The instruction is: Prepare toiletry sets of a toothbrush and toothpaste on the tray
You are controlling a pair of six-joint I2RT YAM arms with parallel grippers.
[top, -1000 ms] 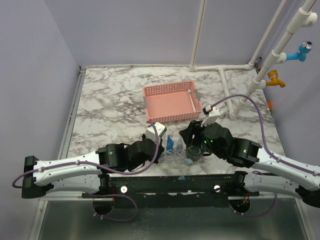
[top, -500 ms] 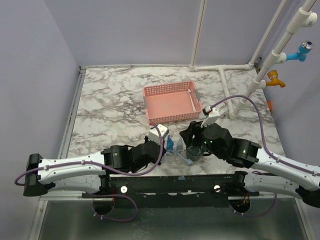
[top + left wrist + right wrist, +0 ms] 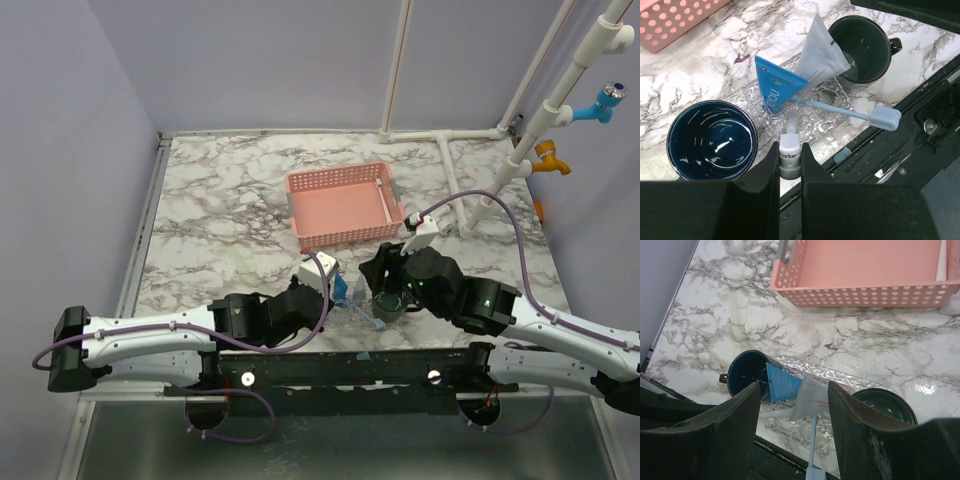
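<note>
A clear crinkled tray (image 3: 822, 122) lies at the table's near edge between a navy mug (image 3: 712, 140) and a dark green mug (image 3: 860, 47). A blue tube (image 3: 777, 87) and a pale grey tube (image 3: 822, 52) lean over the tray. The light-blue toothbrush (image 3: 840, 111) lies across the tray, with its head past the near rim. My left gripper (image 3: 789, 155) is shut on a white toothbrush. My right gripper (image 3: 795, 387) is open and empty above the tubes (image 3: 782, 382) and the toothbrush (image 3: 812, 440), beside the green mug (image 3: 885, 402).
A pink lattice basket (image 3: 345, 205) holding a white toothbrush (image 3: 385, 198) stands just beyond the tray. White pipes (image 3: 470, 205) rise at the right rear. The black front rail (image 3: 920, 100) runs right beside the tray.
My left arm has moved a little to the right and toward the tray. The right arm has not moved.
</note>
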